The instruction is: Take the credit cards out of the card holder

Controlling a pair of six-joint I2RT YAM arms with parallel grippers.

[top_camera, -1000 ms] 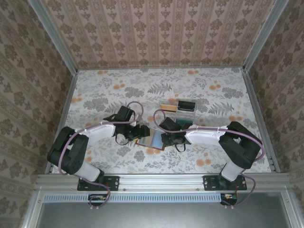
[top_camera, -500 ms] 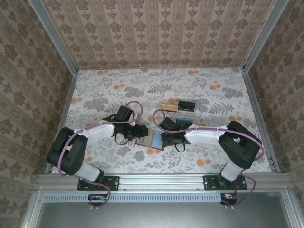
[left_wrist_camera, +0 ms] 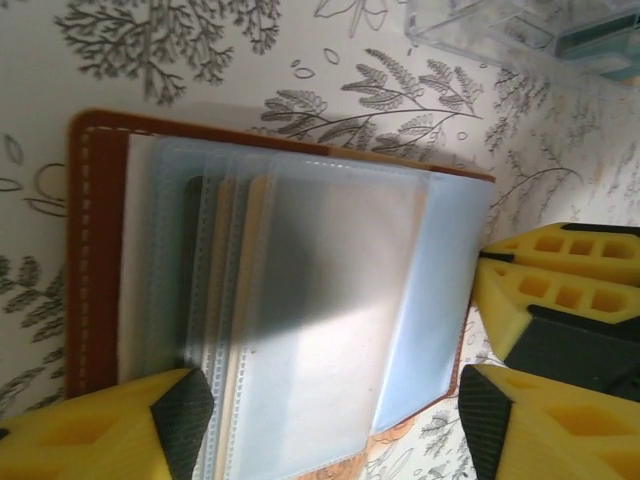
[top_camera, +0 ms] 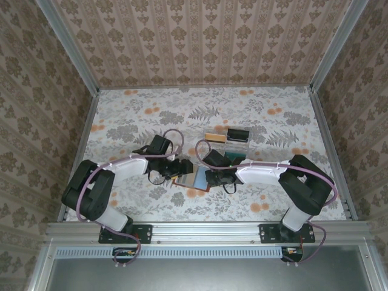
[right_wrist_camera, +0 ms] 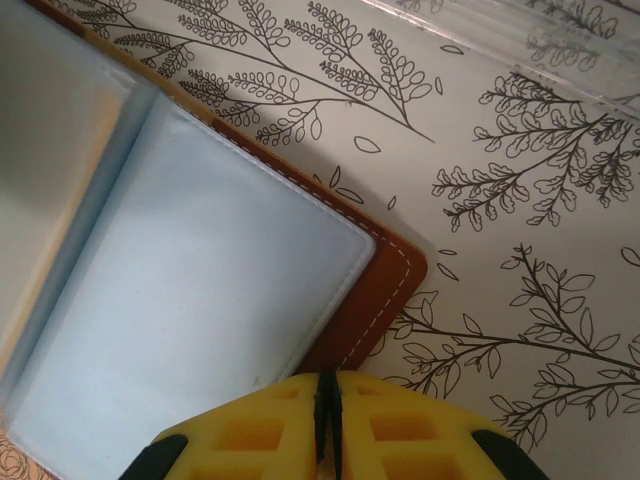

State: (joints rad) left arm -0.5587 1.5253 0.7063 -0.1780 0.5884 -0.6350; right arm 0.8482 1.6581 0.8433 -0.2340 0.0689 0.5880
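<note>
While flat, stitched brown leather card holder (left_wrist_camera: 90, 260), frosted sleeves (left_wrist_camera: 330, 290); left gripper (left_wrist_camera: 335, 425) apart, right gripper (right_wrist_camera: 328, 400) together.

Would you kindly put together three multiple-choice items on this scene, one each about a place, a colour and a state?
1. Where does the open square brown leather card holder lie?
A. Lifted in the air
B. On the floral table, between the left claw and right claw
C. Against the far wall

2. What colour is its inner lining?
A. Red
B. Green
C. Light blue-grey

3. How is the right claw?
A. Shut
B. Wide open
C. Clamped on a card

Key: 1 B, it lies flat between the arms; 2 C, pale blue-grey inside the brown rim; 3 A, it shows no gap.
</note>
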